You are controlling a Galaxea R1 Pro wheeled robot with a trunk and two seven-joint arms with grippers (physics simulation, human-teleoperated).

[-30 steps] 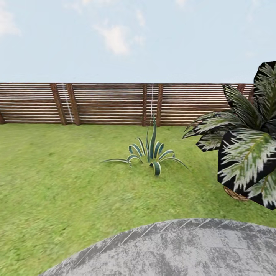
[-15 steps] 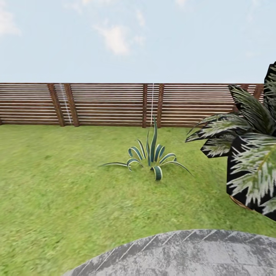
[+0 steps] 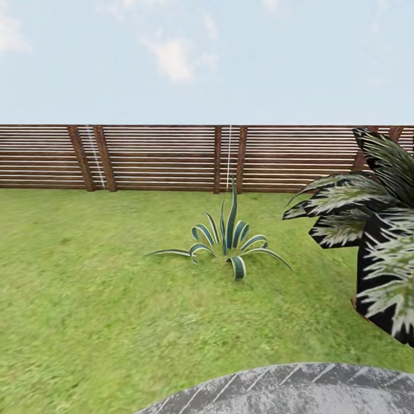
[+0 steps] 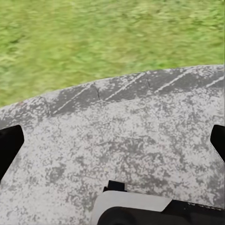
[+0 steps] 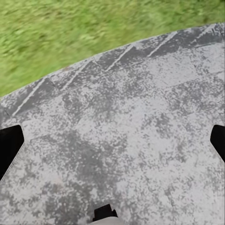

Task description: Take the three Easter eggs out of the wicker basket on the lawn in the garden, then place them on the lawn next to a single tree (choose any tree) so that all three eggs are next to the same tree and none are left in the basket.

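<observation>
The lawn (image 3: 98, 287) stretches as mottled green grass up to a brown slatted fence (image 3: 167, 156). The Easter eggs and the tree are out of view. A thin brown sliver (image 3: 354, 302) peeks from under dark leaves at the right edge; I cannot tell whether it is the wicker basket. In the left wrist view my left gripper (image 4: 112, 145) hangs open over grey paving, its black fingertips (image 4: 9, 146) far apart at the picture's sides. My right gripper (image 5: 112, 143) is likewise open over the paving, with nothing between its fingers.
A spiky striped agave (image 3: 230, 244) grows mid-lawn. A near-black plant with pale-speckled leaves (image 3: 376, 230) fills the right edge. The grey round patio (image 3: 299, 391) lies under me, and its curved rim meets the grass just ahead.
The whole head picture has shifted: the agave, the dark plant and the patio rim sit further right and lower, so the camera has moved. Both grippers' states are unchanged as far as shown.
</observation>
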